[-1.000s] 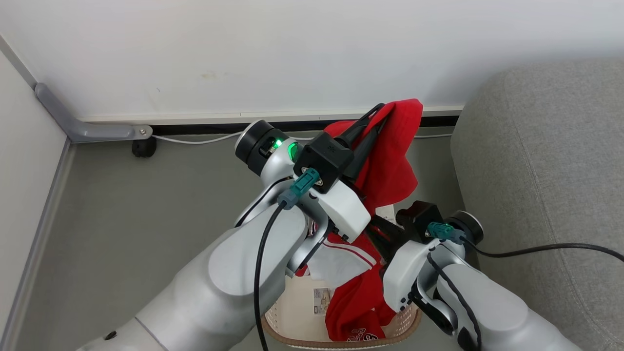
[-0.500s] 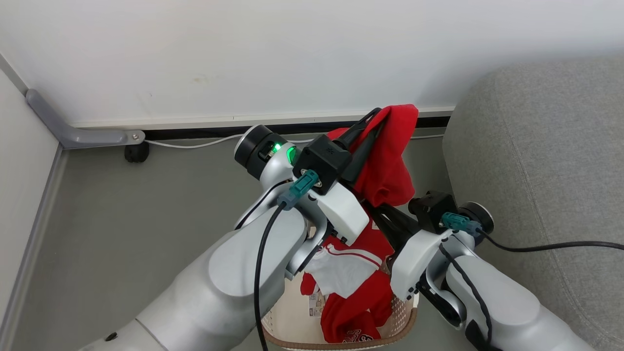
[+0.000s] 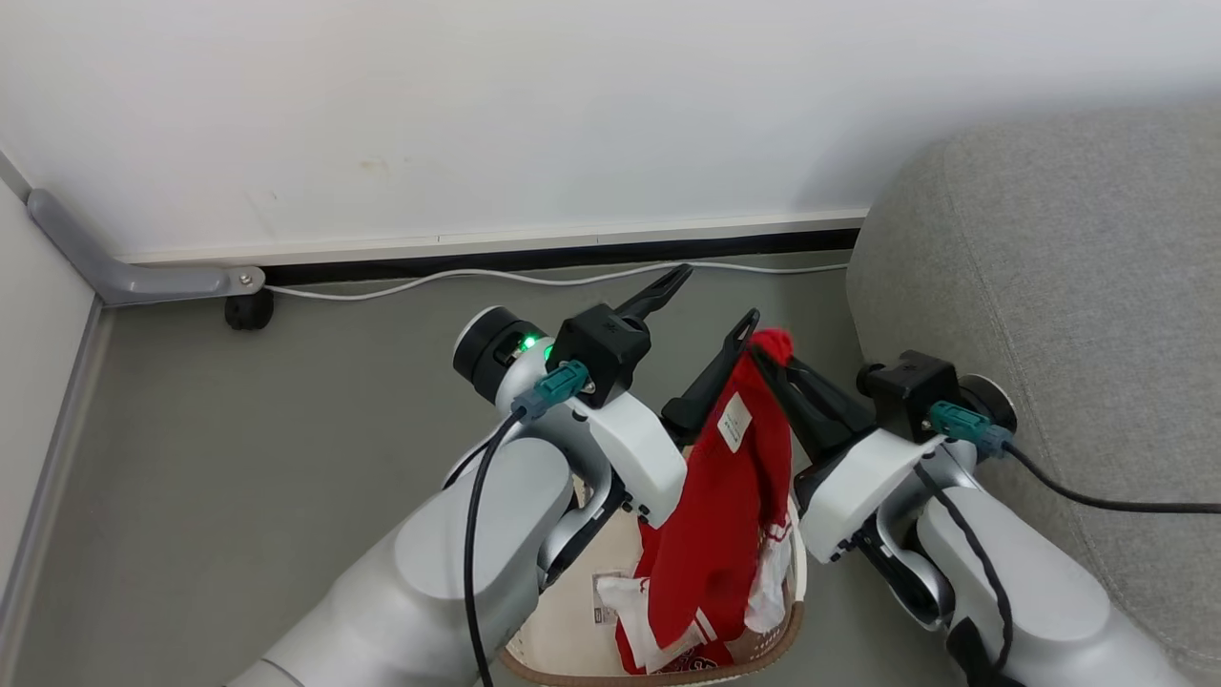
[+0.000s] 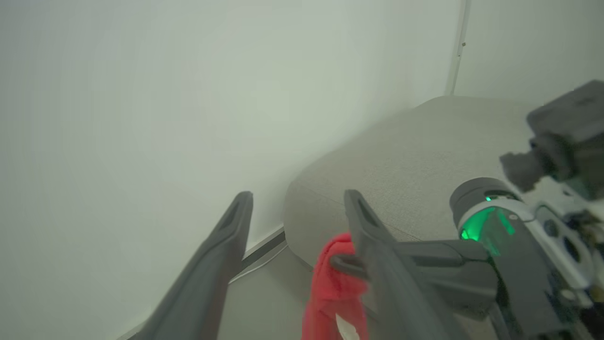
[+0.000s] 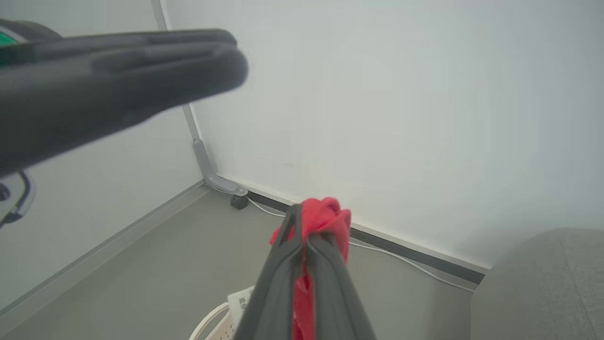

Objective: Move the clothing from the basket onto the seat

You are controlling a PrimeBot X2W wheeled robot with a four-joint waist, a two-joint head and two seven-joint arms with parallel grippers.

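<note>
One garment (image 3: 725, 496): red, hanging into the basket (image 3: 777, 641) at 6 o'clock — hoisted to clear the rim.
Right gripper (image 3: 763, 355): clenched on its top fold.
Left gripper (image 3: 715, 296): spread wide, empty.
Seat (image 3: 1049, 286): 3 o'clock.

Jaws of the left gripper (image 4: 297, 196) spread wide against a pale wall (image 4: 141, 94). Partly behind the right-hand jaw, red clothing (image 4: 330, 293), bunched and pinched at its top by the right gripper (image 4: 340, 261) reaching in from the right. Beyond, the grey seat (image 4: 424, 151). Green light (image 4: 481, 229) on the right wrist.
</note>
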